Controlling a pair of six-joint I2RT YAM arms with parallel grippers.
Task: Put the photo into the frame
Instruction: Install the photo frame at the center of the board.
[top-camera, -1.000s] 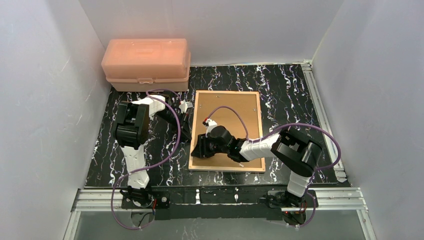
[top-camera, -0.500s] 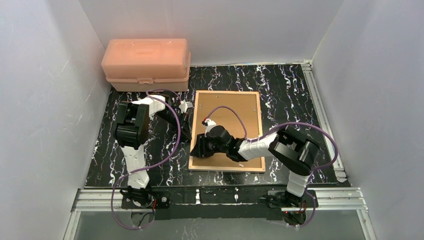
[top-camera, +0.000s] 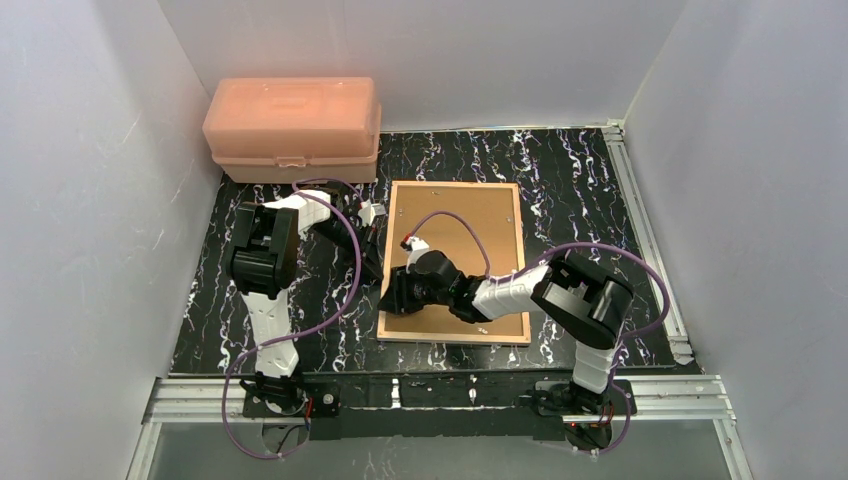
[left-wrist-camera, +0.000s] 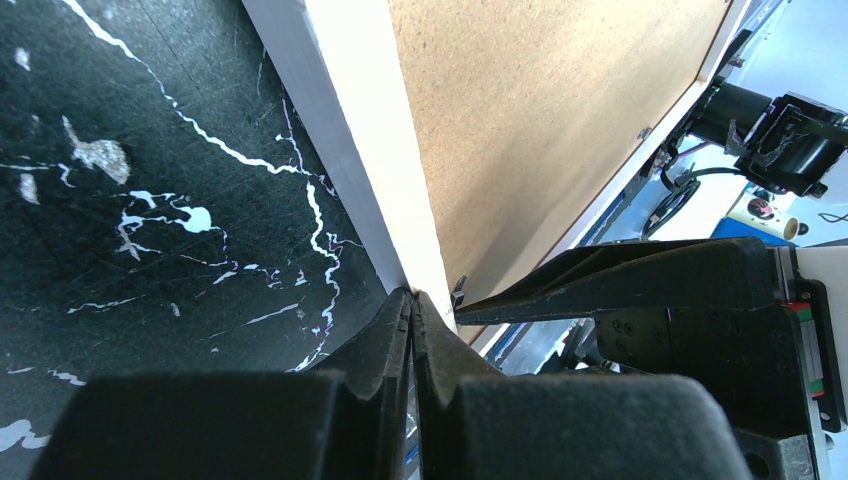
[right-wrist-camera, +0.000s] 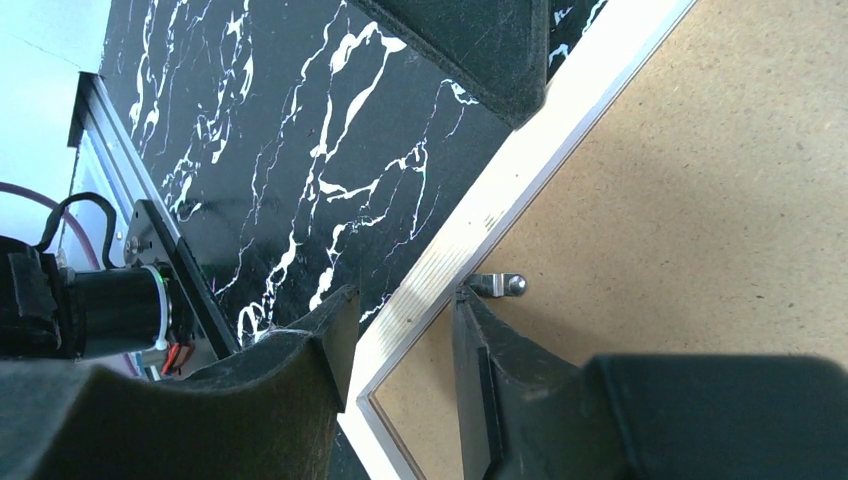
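The frame (top-camera: 388, 240) lies face down on the black marbled table, its tan wood rim around a brown backing board (top-camera: 470, 225). The photo is hidden. My left gripper (top-camera: 376, 270) is shut, its tips touching the frame's left outer edge (left-wrist-camera: 340, 130); the wrist view shows the closed tips (left-wrist-camera: 411, 295) against the white rim. My right gripper (top-camera: 393, 300) is open and straddles the same left rim (right-wrist-camera: 500, 210) nearer the front, one finger outside on the table, the other on the backing board (right-wrist-camera: 700, 200) at a small metal tab (right-wrist-camera: 497, 285).
A pink plastic box (top-camera: 292, 125) stands at the back left. A metal rail (top-camera: 640, 230) runs along the table's right side. White walls close in left, right and back. The left gripper's fingers (right-wrist-camera: 480, 40) show at the top of the right wrist view.
My right arm has shifted slightly to the left along the frame's left rim. The left arm and the frame have not moved.
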